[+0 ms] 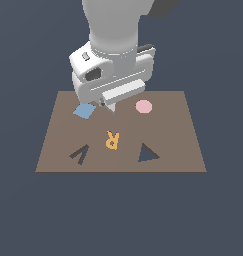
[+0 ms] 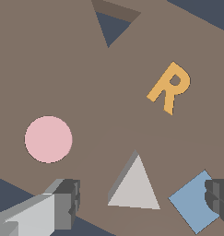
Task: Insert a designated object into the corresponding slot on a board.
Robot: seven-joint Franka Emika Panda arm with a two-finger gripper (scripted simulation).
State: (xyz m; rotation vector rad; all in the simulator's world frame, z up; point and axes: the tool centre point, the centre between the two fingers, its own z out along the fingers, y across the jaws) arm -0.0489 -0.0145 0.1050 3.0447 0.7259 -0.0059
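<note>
The light-grey triangle lies flat on the brown board near its far edge, between the pink disc and the blue square. My gripper is open, one finger on each side of the triangle, not touching it. In the exterior view the gripper hangs low over the board and hides most of the triangle. The dark navy triangle slot is empty at the board's near edge, on the exterior view's right; it also shows in the wrist view.
An orange letter R lies mid-board. A dark V-shaped cut-out is at the near edge, on the exterior view's left. The blue square and the pink disc flank the gripper. Dark floor surrounds the board.
</note>
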